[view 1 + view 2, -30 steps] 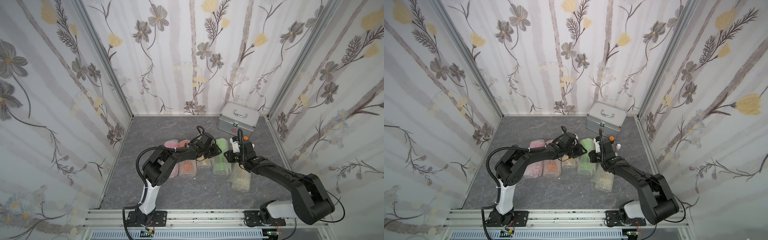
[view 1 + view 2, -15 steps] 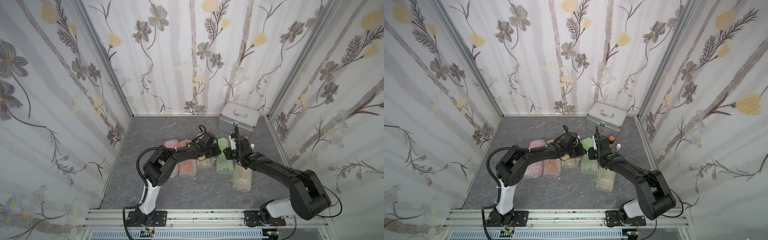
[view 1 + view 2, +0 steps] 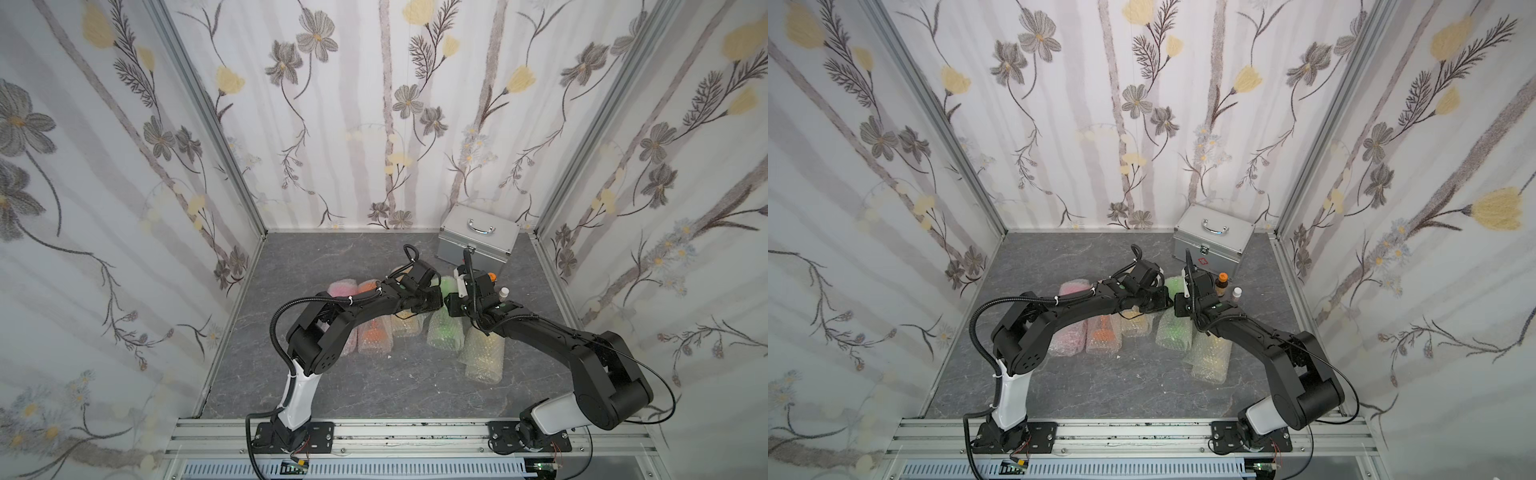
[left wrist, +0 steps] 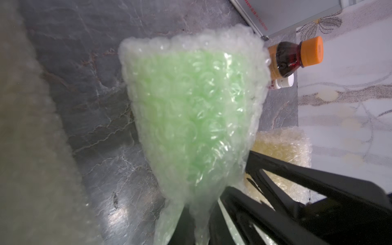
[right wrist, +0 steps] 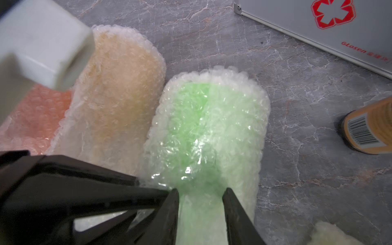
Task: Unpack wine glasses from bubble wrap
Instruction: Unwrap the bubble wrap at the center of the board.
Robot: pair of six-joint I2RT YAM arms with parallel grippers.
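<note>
Unwrap step starting on green wine glass (image 5: 197, 127), lying right of centre on worktop (image 3: 332, 390), fully inside bubble wrap (image 5: 244, 95). Right gripper (image 5: 200, 195) jaws part-open, just over wrapped glass. Left gripper (image 3: 439, 305) jaws apparently pinched almost closed on wrap film alongside. Next, probably: hold stem, peel film sideways.

Left arm (image 3: 361, 311) and right arm (image 3: 552, 332) black — white lower links (image 3: 299, 395), corrugated cable (image 3: 275, 328).
</note>
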